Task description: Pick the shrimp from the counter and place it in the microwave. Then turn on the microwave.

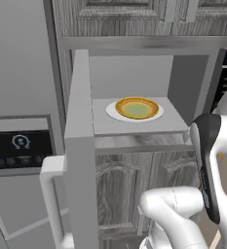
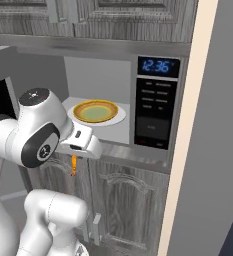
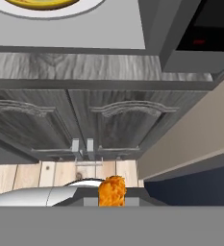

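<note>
Hand view entry: the shrimp (image 3: 112,191), a small orange-pink curved piece, sits pinched between the fingers of the two-finger gripper (image 3: 112,194), jaws nearly shut on it. From the right base view I see it dangling as an orange sliver (image 2: 74,165) under the hand, just below and in front of the open cavity of the built-in silver-grey microwave (image 2: 155,145).

Inside the cavity a yellow bowl (image 2: 95,111) rests on a round white plate (image 2: 119,119). The microwave door (image 1: 80,146) stands swung wide to the left. The black keypad (image 2: 154,112) with its blue display lies right of the cavity.

Step in hand, as I judge it: carry the shrimp in. I need to lift until it clears the cavity's front lip, then advance level, keeping the hand off the roof and the right wall. I would release low over the bowl or plate so the piece does not bounce out. The grip looks marginal on so small a piece; I move slowly, without wrist jerks.
</note>
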